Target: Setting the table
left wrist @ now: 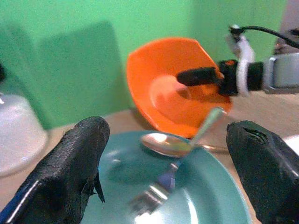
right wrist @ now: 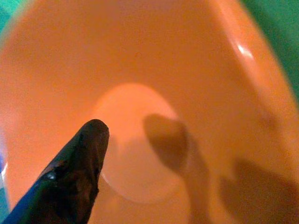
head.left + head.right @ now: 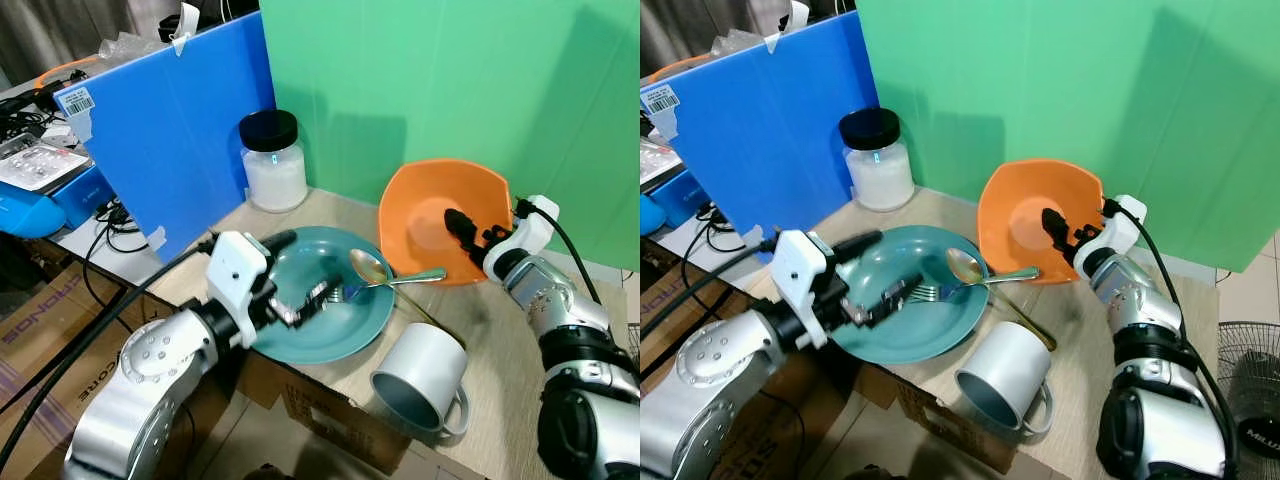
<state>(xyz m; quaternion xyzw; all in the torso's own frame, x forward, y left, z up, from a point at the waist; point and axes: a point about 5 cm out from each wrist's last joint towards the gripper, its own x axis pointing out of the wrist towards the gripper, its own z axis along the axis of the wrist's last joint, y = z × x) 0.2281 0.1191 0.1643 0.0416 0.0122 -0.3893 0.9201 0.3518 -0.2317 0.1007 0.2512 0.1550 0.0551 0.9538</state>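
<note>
Head eyes look down; the right wrist camera closely faces the orange bowl, the left one the teal plate.

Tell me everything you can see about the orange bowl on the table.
The orange bowl looks like glossy plastic, with a softly angular rim and a paler round base inside. It is tipped up on its edge, opening facing the robot, its back near the green backdrop. It appears empty. The right gripper reaches inside it; the spoon on the teal plate lies just before it.
</note>
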